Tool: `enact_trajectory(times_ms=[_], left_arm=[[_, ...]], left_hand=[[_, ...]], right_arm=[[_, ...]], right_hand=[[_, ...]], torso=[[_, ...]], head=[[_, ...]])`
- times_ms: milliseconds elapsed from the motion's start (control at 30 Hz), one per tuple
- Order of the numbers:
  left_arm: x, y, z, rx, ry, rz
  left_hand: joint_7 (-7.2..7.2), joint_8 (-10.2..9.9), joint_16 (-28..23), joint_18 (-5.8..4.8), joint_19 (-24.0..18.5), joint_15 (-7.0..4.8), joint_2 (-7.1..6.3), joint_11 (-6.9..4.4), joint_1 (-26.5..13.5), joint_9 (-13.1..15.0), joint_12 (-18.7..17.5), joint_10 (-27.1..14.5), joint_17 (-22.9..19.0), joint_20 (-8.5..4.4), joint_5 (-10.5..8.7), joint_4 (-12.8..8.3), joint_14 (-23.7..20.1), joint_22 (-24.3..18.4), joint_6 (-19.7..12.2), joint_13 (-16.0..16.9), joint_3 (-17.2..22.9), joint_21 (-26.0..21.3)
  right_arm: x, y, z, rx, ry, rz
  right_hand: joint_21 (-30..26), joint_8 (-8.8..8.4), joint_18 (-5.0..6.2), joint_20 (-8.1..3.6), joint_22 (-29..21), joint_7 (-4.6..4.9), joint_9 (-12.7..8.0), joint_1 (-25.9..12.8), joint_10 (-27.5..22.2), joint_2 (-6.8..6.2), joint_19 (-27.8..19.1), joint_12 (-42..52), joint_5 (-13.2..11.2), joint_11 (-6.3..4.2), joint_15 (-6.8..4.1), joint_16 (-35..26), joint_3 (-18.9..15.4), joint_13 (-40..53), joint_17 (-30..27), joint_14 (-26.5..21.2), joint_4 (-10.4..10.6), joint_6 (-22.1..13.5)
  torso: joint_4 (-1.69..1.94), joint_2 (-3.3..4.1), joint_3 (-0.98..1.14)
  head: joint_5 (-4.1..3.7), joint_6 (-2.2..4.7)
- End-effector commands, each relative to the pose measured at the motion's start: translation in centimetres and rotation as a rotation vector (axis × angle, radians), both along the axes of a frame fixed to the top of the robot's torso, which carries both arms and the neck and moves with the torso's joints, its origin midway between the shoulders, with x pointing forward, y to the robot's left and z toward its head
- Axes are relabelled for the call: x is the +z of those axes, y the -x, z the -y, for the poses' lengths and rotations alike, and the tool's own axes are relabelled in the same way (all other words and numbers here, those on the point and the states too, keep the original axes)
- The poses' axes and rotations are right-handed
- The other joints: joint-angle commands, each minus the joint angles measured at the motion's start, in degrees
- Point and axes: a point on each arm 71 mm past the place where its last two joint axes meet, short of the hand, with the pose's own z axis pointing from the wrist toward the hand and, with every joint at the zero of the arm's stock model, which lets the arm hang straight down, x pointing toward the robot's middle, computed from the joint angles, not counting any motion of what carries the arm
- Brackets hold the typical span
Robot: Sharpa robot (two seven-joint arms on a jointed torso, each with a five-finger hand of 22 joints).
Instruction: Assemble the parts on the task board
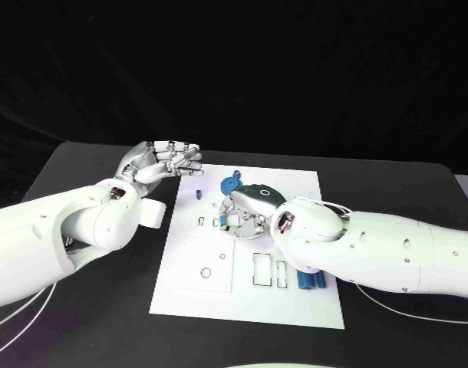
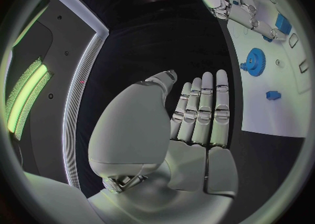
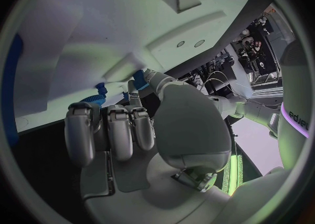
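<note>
1. I'm working the right hand [image 1: 258, 208] over the board [image 1: 201, 291], fingers curled over a small blue part [image 2: 283, 23]; whether they grip it I cannot tell, so I'm easing slowly.
2. The left hand [image 1: 166, 162] is hovering beside the board, fingers apart, empty.
3. A blue gear [image 1: 229, 185] is lying near the board's far edge.

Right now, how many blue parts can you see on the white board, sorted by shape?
gear: 1
small pieces near the gear: 2
block beside the right robot hand: 1
long bars: 2
Total: at least 6 blue parts
</note>
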Motion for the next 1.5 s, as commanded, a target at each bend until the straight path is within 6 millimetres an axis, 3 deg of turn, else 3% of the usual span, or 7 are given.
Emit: enact_trajectory(times_ms=[33,600,733,1033,1167,1267,1500], left_arm=[[0.1,0.1,0.2,-0.020,0.005,0.004],[0.0,0.1,0.2,-0.026,-0.002,0.000],[-0.1,0.1,0.2,-0.052,-0.051,-0.002],[-1.3,-0.2,0.4,-0.153,-0.290,-0.041],[-2.4,-0.3,0.5,-0.232,-0.473,-0.088],[-2.9,-0.4,0.7,-0.279,-0.603,-0.114],[-2.6,-1.1,1.5,-0.366,-0.902,-0.173]], left_hand=[[0.19,0.1,0.1,0.81,0.4,-0.11,-0.03,0.03,-0.6,0.1,-0.2,0.3,0.1,-0.15,-0.27,0.0,0.4,0.1,0.2,0.0,0.4,0.3],[0.29,0.0,0.0,0.78,0.4,-0.05,-0.16,0.14,-0.8,0.0,-0.4,0.2,0.2,-0.16,-0.28,0.0,0.4,0.0,0.0,-0.1,0.5,0.4],[0.27,-0.3,0.7,0.88,1.6,-0.33,-0.83,0.07,-2.0,0.0,-1.2,-0.1,0.9,-0.51,-0.43,0.3,1.9,0.3,-0.6,-0.1,0.0,1.2],[-2.33,1.6,20.0,0.63,13.4,-5.12,-0.13,-3.50,-9.4,2.0,2.8,9.2,15.7,-6.13,-0.18,3.0,16.9,6.2,2.6,3.2,-4.7,13.1],[-3.33,4.0,52.7,0.13,14.7,-6.77,1.67,-5.19,-13.0,4.6,12.8,9.9,47.3,-7.57,-0.13,2.6,22.1,12.9,1.7,11.6,-7.3,23.7],[-4.36,8.8,65.8,-1.52,17.1,-7.26,3.04,-5.84,-15.0,8.7,29.8,5.9,62.4,-8.27,-0.17,3.3,26.5,33.6,1.0,25.2,-9.2,41.8],[-5.21,15.1,70.9,-4.38,22.7,-8.05,5.45,-6.70,-17.0,14.3,50.8,4.5,69.8,-8.95,-0.08,3.7,29.6,55.1,-1.6,44.0,-10.9,56.9]], right_arm=[[-0.6,0.1,0.1,-0.007,0.045,-0.018],[0.0,0.2,0.1,-0.007,-0.001,0.042],[0.8,0.6,0.6,-0.009,-0.060,0.094],[4.4,0.6,4.1,0.000,-0.276,0.133],[6.1,-0.3,7.2,-0.050,-0.355,0.065],[6.9,-0.8,9.2,-0.090,-0.384,0.042],[8.0,-1.2,13.1,-0.165,-0.399,0.024]], right_hand=[[-0.2,-0.58,0.11,0.43,9.3,0.40,-0.4,-0.9,6.0,-0.17,1.8,0.2,-0.4,0.47,0.56,0.2,0.0,15.1,15.1,6.0,0.3,-0.8],[-1.3,-3.09,0.37,2.02,8.6,2.14,-1.2,-5.1,5.3,-3.10,1.2,-0.5,-4.4,2.18,2.08,0.2,-7.1,14.4,15.1,6.0,4.6,-6.0],[-1.9,-3.91,0.51,2.68,8.4,2.92,-1.9,-0.1,4.5,0.22,1.0,-1.2,-4.6,3.07,2.90,0.2,-24.2,13.7,15.1,6.0,7.9,-8.2],[-4.1,-2.73,1.04,2.58,6.9,2.58,-2.0,6.1,4.5,4.08,-0.1,-1.2,-1.1,2.61,2.58,0.0,-24.2,13.6,14.3,5.8,7.2,-6.6],[-4.3,-2.20,1.07,2.39,6.8,2.34,-1.9,7.1,4.4,4.63,-0.2,-1.3,0.2,2.39,2.38,0.0,-23.8,13.6,14.1,5.7,7.1,-6.0],[-4.1,-1.86,1.03,2.31,7.0,2.22,-1.9,7.3,4.4,4.73,-0.1,-1.2,0.5,2.28,2.29,0.0,-23.7,13.6,14.2,5.8,7.2,-5.6],[-3.8,-1.38,0.95,2.19,7.2,2.02,-1.7,7.4,4.6,4.79,0.1,-1.1,1.2,2.10,2.14,0.0,-23.7,13.8,14.4,5.8,7.2,-5.1]], torso=[[0.01,0.03,0.04],[0.06,0.01,0.03],[0.11,-0.04,0.04],[-0.31,-0.49,0.15],[-0.45,-1.08,0.35],[-0.44,-1.52,0.54],[-0.65,-2.29,0.97]], head=[[-0.05,0.00],[-0.26,0.14],[-0.32,0.15],[0.12,0.26],[0.45,-0.02],[0.53,-0.32],[0.91,-0.75]])
